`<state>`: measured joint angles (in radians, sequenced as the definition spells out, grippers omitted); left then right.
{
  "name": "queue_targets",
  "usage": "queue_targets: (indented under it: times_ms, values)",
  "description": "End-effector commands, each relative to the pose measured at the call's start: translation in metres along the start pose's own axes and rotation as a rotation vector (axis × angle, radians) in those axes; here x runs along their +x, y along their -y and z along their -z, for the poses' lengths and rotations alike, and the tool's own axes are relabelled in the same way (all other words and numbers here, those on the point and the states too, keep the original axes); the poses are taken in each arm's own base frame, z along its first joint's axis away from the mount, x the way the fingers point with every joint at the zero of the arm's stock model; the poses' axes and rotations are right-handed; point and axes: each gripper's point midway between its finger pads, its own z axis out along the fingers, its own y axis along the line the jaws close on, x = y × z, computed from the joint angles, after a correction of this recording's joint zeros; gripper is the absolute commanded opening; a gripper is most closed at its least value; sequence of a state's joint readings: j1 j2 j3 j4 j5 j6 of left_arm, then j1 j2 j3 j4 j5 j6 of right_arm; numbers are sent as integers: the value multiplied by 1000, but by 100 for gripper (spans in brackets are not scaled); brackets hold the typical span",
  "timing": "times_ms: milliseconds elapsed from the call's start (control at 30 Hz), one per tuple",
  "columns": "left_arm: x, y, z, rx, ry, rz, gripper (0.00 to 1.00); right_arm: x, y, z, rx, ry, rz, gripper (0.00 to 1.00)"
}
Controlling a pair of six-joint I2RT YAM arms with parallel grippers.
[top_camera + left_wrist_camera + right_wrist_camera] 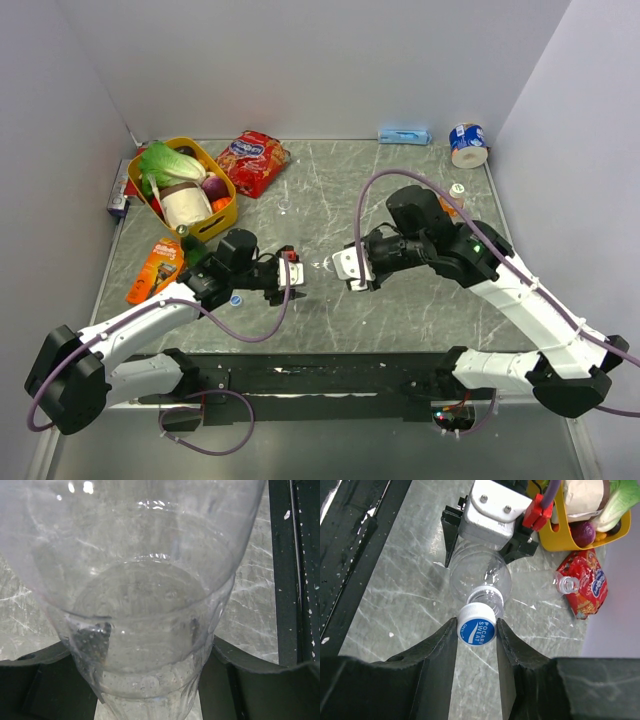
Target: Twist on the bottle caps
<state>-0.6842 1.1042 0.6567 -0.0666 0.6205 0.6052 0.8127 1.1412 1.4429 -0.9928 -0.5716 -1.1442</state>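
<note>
Right wrist — round blue-topped cap at clear, smooth bottle

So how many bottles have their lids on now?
One that I can see, the orange bottle. The left gripper holds a clear bottle and the right gripper holds a blue cap at its mouth. A small open bottle by the red bag has no cap, and a pale cap lies loose.

Clear bottle is cropped by the top, left and bottom edges in the left wrist view, and its neck is not shown there. Left gripper fingertips are masked by the bottle wall. Blue cap sides are covered by right gripper fingers. Orange bottle is mostly hidden behind right arm. Yellow basket is cut by the top edge in the right wrist view.
</note>
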Motion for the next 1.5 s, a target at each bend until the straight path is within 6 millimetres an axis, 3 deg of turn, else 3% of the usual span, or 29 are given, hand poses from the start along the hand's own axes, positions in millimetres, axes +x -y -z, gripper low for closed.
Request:
queue_targets:
  times_ms: [0, 500, 633, 667, 1033, 1267, 1467]
  values:
    - [-37, -15, 1, -16, 95, -105, 1, -5, 11, -5, 49, -5, 44, 27]
    - [-44, -24, 4, -82, 134, -136, 1, -4, 11, -20, 17, -19, -22, 26]
    - [-54, -35, 13, -186, 190, -122, 1, -1, 10, -22, -9, -35, -80, 26]
    - [-48, -35, 14, -201, 188, -110, 1, -4, 11, -21, -5, -27, -101, 26]
    - [-56, -46, 25, -311, 261, -92, 1, -15, 39, -15, 70, 28, -283, 27]
    - [-80, -76, 31, -462, 271, -80, 1, -11, 40, -32, 4, -32, -581, 27]
    - [-86, -120, 51, -761, 245, 50, 1, 2, 50, -41, 86, -117, -875, 24]
